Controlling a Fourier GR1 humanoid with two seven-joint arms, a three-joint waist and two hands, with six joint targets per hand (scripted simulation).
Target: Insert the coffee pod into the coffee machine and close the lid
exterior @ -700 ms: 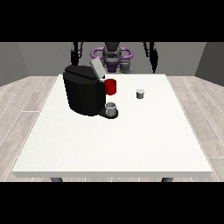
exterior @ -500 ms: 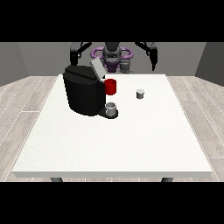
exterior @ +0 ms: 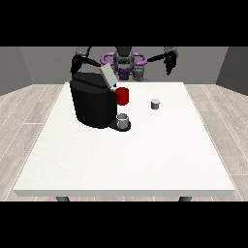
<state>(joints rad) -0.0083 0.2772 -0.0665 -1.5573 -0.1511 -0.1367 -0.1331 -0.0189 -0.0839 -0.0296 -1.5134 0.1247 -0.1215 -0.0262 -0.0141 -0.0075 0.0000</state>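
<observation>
Coffee pod [exterior: 155,104] is seen untouched on the table [exterior: 145,155]; coffee machine [exterior: 94,102] lid [exterior: 108,76] raised. Both hands' finger positions cannot be determined.

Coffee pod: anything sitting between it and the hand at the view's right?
Nothing visible. The coffee pod stands alone on the white table, right of the coffee machine. The hand at the view's right hangs above the table's far edge, and only bare tabletop lies between them. The red part is off to the left.
</observation>
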